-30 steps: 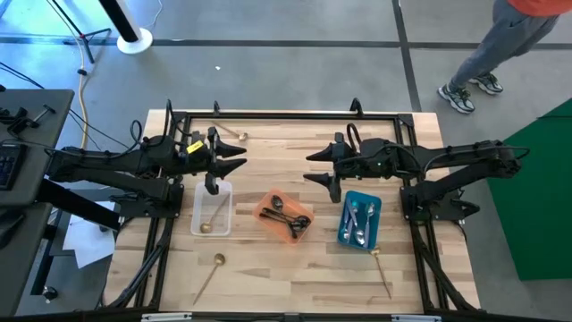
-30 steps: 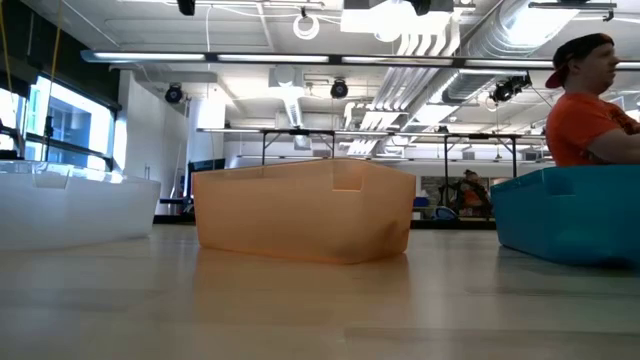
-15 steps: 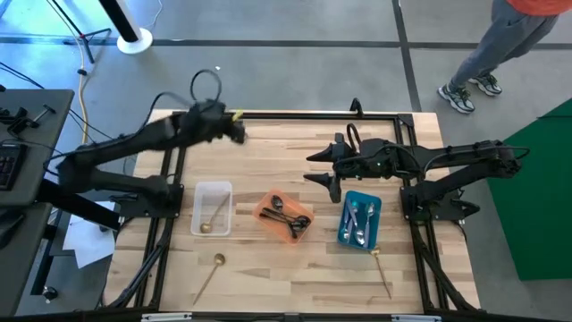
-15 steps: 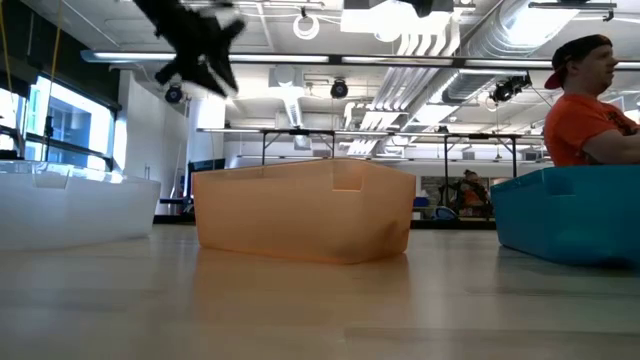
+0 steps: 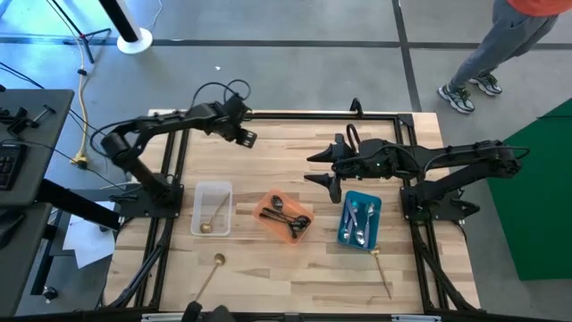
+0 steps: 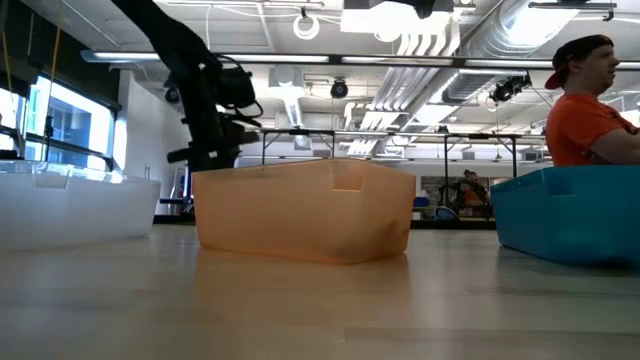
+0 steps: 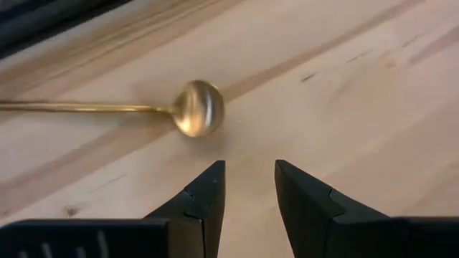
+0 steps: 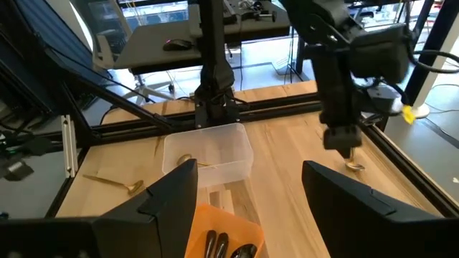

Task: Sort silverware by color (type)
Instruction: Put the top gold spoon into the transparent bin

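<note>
Lying on the light wooden table (image 7: 373, 93) just beyond the left gripper (image 7: 247, 188)'s slightly parted, empty fingers (image 7: 204, 197): a slim gold metal spoon (image 7: 172, 112); right gripper (image 8: 247, 188) spread wide.

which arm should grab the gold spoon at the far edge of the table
Left. The left gripper hangs open just short of the gold spoon by the far rail, while the right gripper waits near the blue tray.

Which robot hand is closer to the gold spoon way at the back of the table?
The left. The left gripper hangs open just above the gold spoon, beside its bowl. The right gripper waits open farther off, near the blue tray.
</note>
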Motion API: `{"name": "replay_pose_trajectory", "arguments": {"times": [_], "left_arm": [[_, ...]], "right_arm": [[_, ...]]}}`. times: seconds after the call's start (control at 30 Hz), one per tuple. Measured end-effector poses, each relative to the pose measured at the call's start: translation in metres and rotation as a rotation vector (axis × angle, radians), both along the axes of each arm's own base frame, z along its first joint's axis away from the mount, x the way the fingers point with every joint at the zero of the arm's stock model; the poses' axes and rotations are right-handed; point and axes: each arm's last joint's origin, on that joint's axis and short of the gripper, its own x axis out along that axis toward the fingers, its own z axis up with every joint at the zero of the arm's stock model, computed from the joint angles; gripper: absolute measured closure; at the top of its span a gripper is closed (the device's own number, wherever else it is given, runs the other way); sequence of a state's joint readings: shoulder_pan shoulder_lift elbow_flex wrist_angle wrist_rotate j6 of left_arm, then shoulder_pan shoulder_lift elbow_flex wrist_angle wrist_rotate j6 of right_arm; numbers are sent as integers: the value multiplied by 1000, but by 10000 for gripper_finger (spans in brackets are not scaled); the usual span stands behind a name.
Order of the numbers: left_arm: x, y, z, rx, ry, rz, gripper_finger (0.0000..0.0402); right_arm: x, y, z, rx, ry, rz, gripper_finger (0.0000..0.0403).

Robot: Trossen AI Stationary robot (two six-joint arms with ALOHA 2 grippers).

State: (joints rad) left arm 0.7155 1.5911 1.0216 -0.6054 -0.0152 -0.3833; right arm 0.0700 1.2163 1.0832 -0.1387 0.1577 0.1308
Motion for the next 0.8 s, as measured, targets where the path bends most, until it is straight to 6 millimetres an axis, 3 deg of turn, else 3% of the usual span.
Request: {"name": "replay_pose_trajectory", "arguments": {"times": [0.37,0.6,0.8], "left_arm": [[29,29,-25,-1,110,-44,291],[33,35,-39,23,205,-52,291],[33,35,-39,38,224,-102,291]], "right_arm": [[0,0,0,-4,0,-13,167],[0,-2,0,-12,-3,-79,167],[0,-2,0,-20,-2,-80,167]]}}
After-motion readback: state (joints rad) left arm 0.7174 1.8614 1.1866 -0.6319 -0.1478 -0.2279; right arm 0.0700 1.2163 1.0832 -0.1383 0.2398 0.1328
